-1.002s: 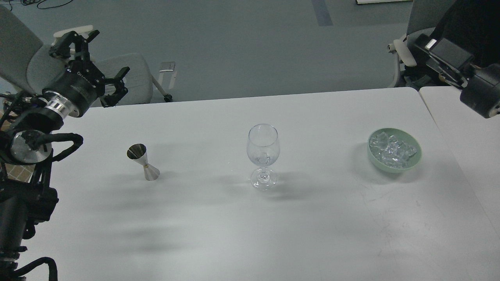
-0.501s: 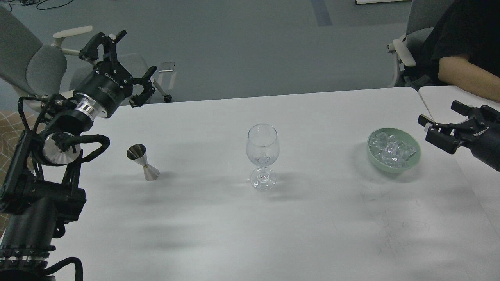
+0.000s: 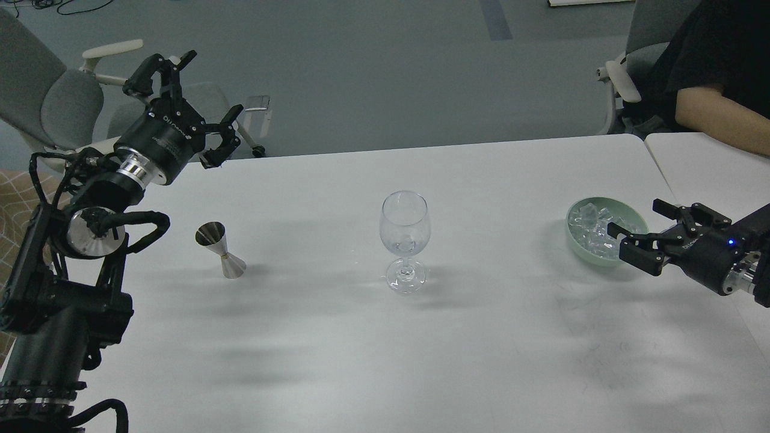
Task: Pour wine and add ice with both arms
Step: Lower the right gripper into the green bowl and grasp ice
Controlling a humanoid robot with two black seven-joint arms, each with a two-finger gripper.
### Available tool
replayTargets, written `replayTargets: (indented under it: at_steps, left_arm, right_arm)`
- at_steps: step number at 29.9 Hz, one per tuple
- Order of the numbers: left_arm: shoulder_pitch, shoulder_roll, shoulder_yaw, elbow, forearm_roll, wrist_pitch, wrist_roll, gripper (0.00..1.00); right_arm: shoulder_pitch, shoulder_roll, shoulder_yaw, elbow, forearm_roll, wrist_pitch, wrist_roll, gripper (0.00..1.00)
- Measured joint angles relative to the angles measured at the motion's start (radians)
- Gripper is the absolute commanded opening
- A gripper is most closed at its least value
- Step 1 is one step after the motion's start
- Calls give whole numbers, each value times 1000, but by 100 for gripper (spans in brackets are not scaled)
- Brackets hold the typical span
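Note:
A clear stemmed wine glass [image 3: 405, 239] stands upright mid-table and looks empty. A steel jigger [image 3: 220, 249] stands to its left. A pale green bowl [image 3: 576, 245] at the right holds a heap of clear ice cubes [image 3: 592, 230]. My left gripper [image 3: 198, 105] is open and empty, raised past the table's far left edge, well above the jigger. My right gripper [image 3: 639, 227] is open and empty, low over the bowl's right rim, covering part of it.
A person's bare arm [image 3: 716, 120] rests at the far right by a second white table [image 3: 710, 168]. Grey office chairs [image 3: 66, 102] stand behind the far left edge. The white table [image 3: 385, 349] spreads wide in front of the glass.
My right arm has swung down and left from the upper right corner, its open gripper now at the bowl's right rim. My left gripper moved right, then held still.

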Motion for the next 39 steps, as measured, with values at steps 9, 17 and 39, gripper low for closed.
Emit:
replayTargets:
  at_steps: [9, 17, 39]
  left_arm:
    - [3, -32, 0, -13, 0, 0, -1, 98]
    - [3, -33, 0, -15, 0, 0, -1, 98]
    - [5, -33, -2, -17, 0, -1, -2, 98]
  right_arm:
    - [37, 46, -22, -58, -2, 1, 0, 71]
    - [70, 75, -64, -104, -2, 7, -2, 68]
    - [100, 109, -103, -152, -1, 13, -5, 42]
